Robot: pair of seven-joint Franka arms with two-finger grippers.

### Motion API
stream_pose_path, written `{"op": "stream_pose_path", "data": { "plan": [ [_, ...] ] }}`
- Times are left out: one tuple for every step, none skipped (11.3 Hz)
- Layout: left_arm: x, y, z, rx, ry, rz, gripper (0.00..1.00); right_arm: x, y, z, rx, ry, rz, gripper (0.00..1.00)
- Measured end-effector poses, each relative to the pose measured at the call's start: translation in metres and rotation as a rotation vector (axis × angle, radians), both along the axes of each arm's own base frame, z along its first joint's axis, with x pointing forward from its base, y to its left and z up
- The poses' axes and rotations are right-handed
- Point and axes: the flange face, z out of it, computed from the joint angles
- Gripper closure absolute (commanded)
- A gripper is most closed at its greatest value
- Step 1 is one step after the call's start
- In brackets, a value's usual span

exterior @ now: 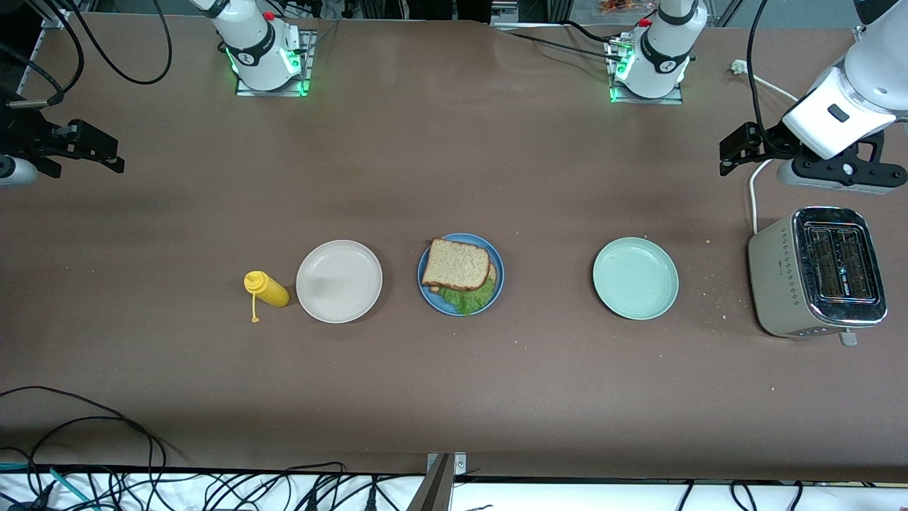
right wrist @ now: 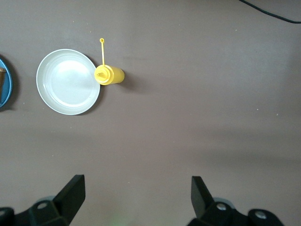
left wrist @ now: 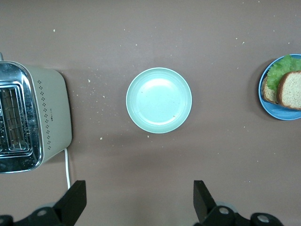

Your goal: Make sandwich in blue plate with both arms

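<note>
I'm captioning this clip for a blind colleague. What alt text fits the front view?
A finished sandwich sits on the blue plate mid-table, between a beige-white plate with a yellow squeeze bottle and a mint-green plate with a toaster. The left gripper and right gripper hang open over opposite table ends.

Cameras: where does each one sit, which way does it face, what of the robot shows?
Front view: high across the table, facing both bases; sees the sandwich on the blue plate and both arms raised at the table's ends.
Left wrist view: looks down past the open left gripper at the mint plate and toaster.
Right wrist view: looks down past the open right gripper at the beige plate and mustard bottle.
Both wrist views catch the blue plate's edge.
</note>
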Motion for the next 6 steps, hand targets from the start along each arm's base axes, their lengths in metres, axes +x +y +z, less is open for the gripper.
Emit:
{"op": "stream_pose_path", "data": {
  "plan": [
    [0.0005,0.0019,-0.0001,0.0,-0.001,0.005,0.0,0.0,0.0001,0.0,0.0,0.0,0.0,0.0],
    [0.0008,0.0033,-0.0002,0.0,-0.001,0.008,0.0,0.0,0.0002,0.0,0.0,0.0,0.0,0.0],
    [0.0009,0.0041,-0.0002,0.0,-0.001,0.01,0.0,0.0,0.0002,0.0,0.0,0.0,0.0,0.0],
    [0.001,0.0046,-0.0002,0.0,-0.001,0.012,0.0,0.0,0.0003,0.0,0.001,0.0,0.001,0.0],
    [0.0011,0.0047,-0.0002,0.0,-0.002,0.013,0.0,0.0,0.0007,0.0,0.001,0.0,0.001,0.0],
    [0.0011,0.0047,-0.0002,0.0,-0.002,0.013,0.0,0.0,0.0012,0.0,0.001,0.0,0.002,0.0]
  ]
}}
